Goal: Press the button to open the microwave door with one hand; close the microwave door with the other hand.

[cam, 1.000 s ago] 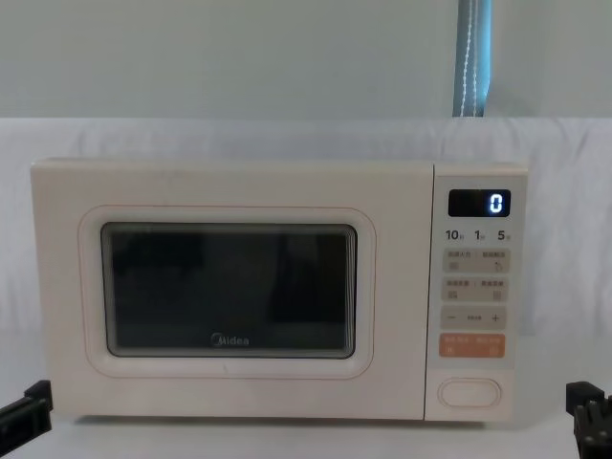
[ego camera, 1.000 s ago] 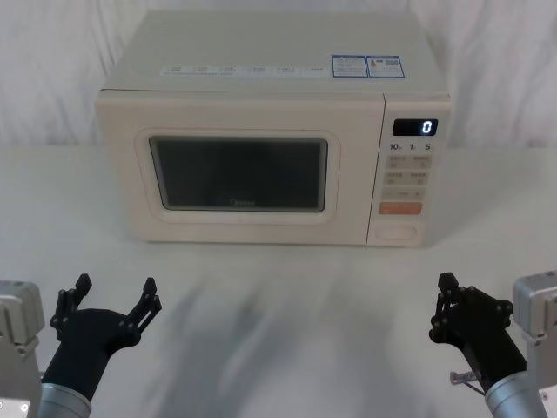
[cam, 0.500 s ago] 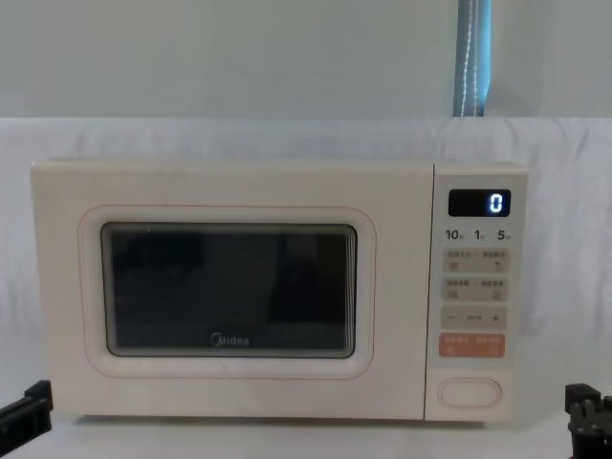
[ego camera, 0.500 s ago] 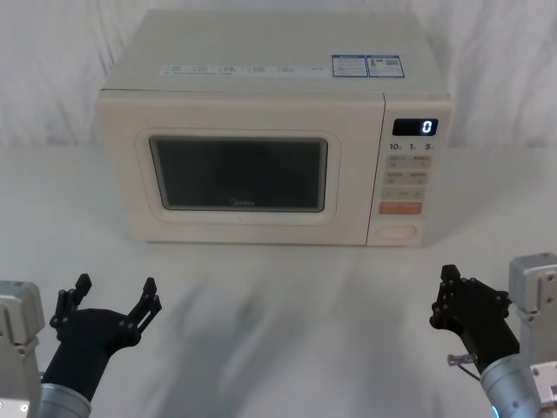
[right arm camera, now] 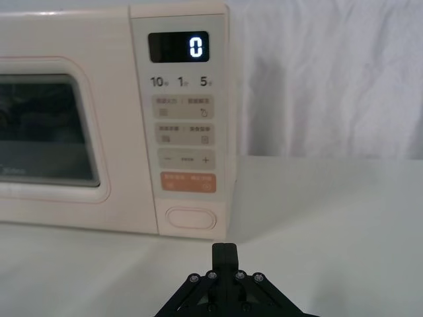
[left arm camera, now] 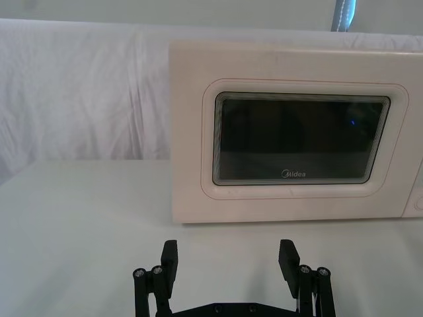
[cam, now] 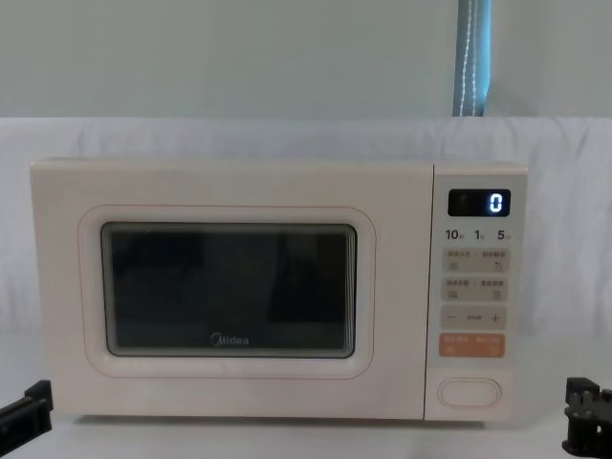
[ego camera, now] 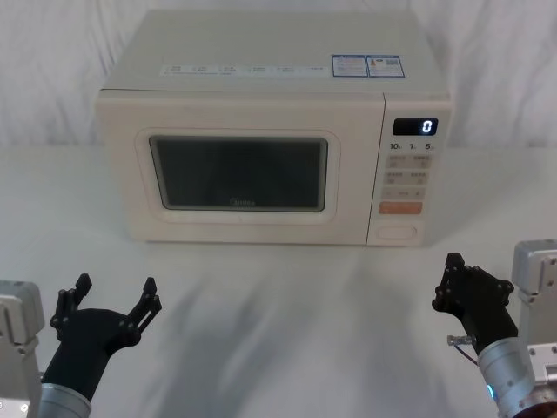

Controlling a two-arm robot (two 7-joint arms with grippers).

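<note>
Head view shows the left gripper [ego camera: 111, 290] low on the near left of the table [ego camera: 287, 322], fingers spread wide and holding nothing, well short of the microwave [ego camera: 261, 78]. Ahead of it the door [ego camera: 239, 170] sits flush and latched, its dark window [ego camera: 239, 172] facing the robot. To the right, past the door's edge, the control panel carries the lit display [ego camera: 415, 127], small keys, the orange key [ego camera: 400, 208] and, lowest of all, the button [ego camera: 397, 232]. Farther right and nearer the robot, the right gripper [ego camera: 466, 292] hangs above the table with its fingers pressed together into one blunt tip; the right wrist view lines that tip up just beside the button's axis, still well apart from it. Nothing has been pressed, so the opening step is not yet begun. The chief risk is a push landing high on the orange key just above, starting the oven instead. A glancing push might also shove the microwave back, and the door would swing towards the left gripper.
</note>
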